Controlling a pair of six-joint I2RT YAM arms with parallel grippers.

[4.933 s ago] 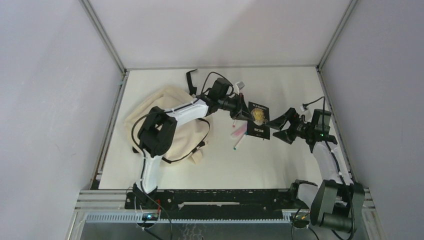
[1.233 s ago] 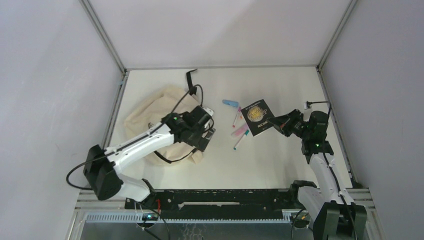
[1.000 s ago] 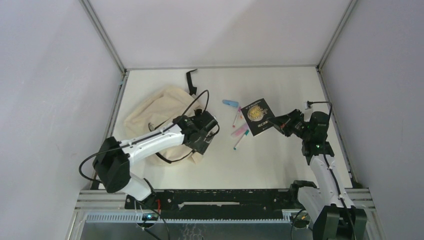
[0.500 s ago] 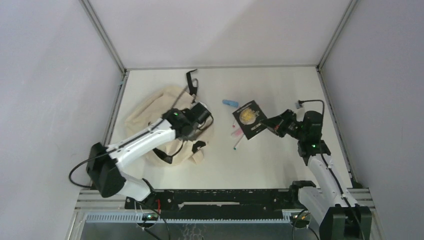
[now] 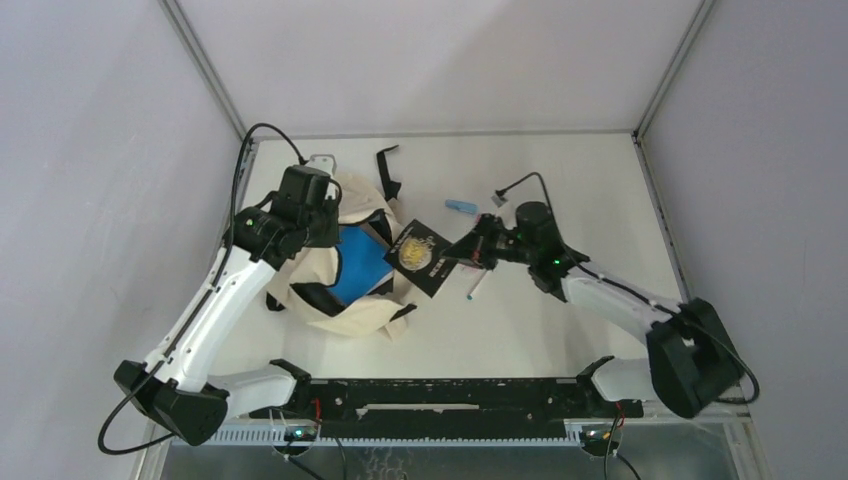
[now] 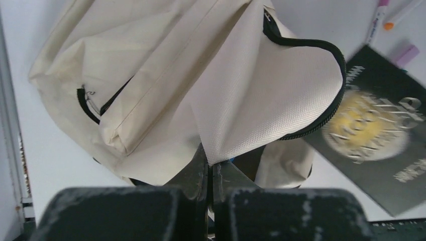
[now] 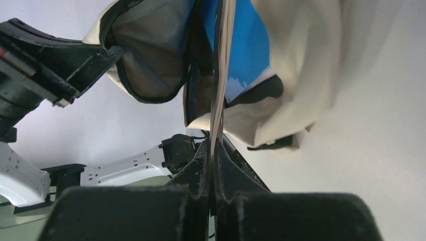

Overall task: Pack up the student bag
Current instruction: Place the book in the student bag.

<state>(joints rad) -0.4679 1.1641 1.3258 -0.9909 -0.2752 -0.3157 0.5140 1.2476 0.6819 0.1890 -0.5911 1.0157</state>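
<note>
The student bag (image 5: pixel 345 310) lies at the left of the table, cream fabric with black zipper trim, its mouth held open. My left gripper (image 5: pixel 322 225) is shut on the bag's top flap (image 6: pixel 261 85) and holds it up; the wrist view shows the jaws (image 6: pixel 210 161) pinched on the fabric. A flat blue item (image 5: pixel 358 275) shows inside the bag. My right gripper (image 5: pixel 462 255) is shut on a black book with a gold disc (image 5: pixel 423 258), which hangs at the bag's mouth. In the right wrist view the book (image 7: pixel 219 75) stands edge-on before the opening.
A small light-blue object (image 5: pixel 460 206) and a pen (image 5: pixel 475 285) lie on the table right of the bag. More pens (image 6: pixel 376 22) and a purple piece (image 6: pixel 406 53) show beyond the book. A black strap (image 5: pixel 385 165) trails behind the bag.
My left gripper shut on the bag's flap and lifted it up and back to the left, opening the bag. My right arm carried the book leftward to the bag's mouth.
</note>
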